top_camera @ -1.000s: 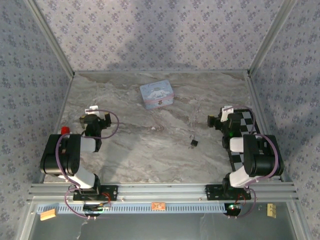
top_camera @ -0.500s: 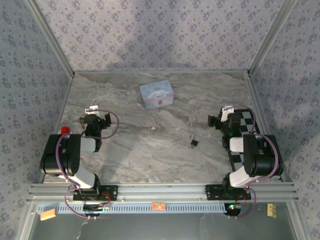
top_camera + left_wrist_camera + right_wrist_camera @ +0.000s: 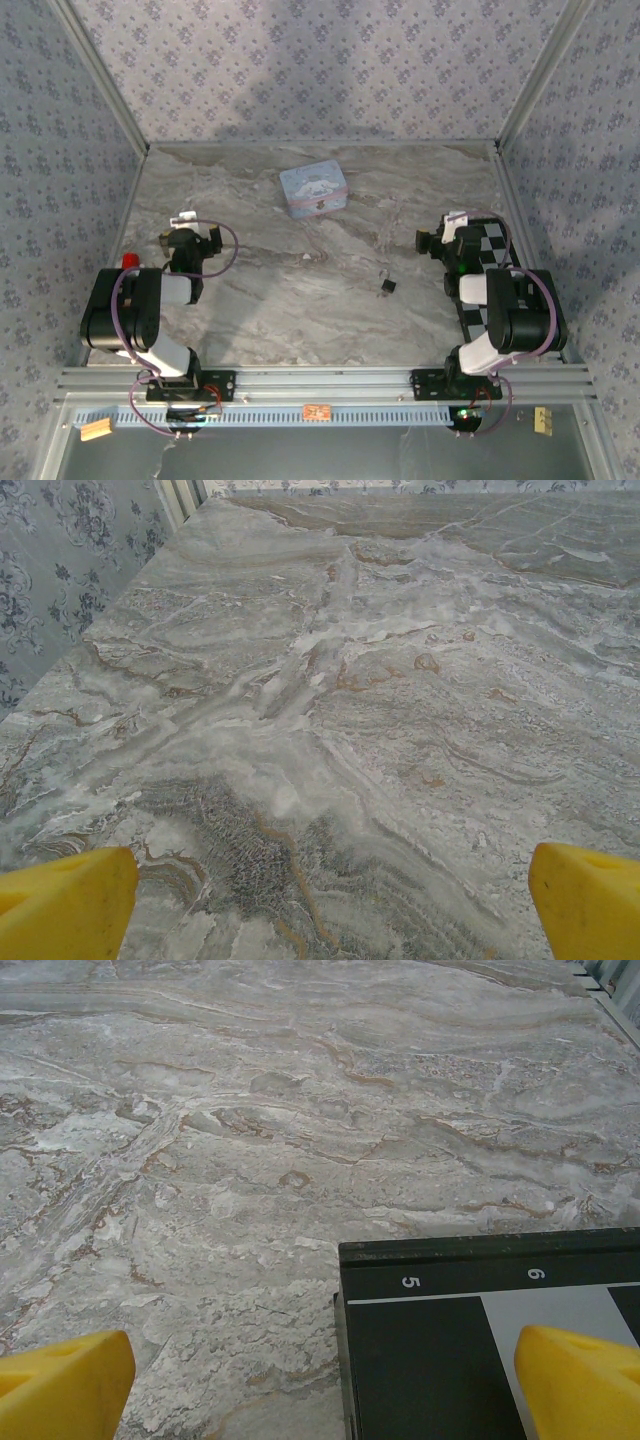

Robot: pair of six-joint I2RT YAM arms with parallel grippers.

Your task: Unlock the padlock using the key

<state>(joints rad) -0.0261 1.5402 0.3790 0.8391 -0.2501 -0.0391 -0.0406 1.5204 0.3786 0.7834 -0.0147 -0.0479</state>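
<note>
Change: nothing has moved since the earlier top frames; arms, padlock and tin sit where they were.
Padlock (image 3: 386,286): on the marble table (image 3: 280,310), centre-right, nearer the right arm, shackle toward the far side; seen from the top view.
Key (image 3: 308,258): tiny brownish thing on the table, close beside the padlock at its near-left edge; too small for detail.
Tin (image 3: 314,189): pale blue, far centre, well apart from the padlock.
Left gripper (image 3: 325,905): jaws wide, nothing between them; 2 yellow fingertips (image 3: 65,905) in the lower corners of the left wrist view, bare marble ahead, wallpapered wall at far left.
Right gripper (image 3: 320,1385): jaws wide, holding nothing; yellow tips in the lower corners of the right wrist view.
Board (image 3: 450,1330): black checker board, its corner under the right gripper, numerals 5 and 6 readable from the right wrist; the top view shows it along the right table edge under the right arm.
Arms: both folded back near their bases, well apart from padlock and key.
</note>
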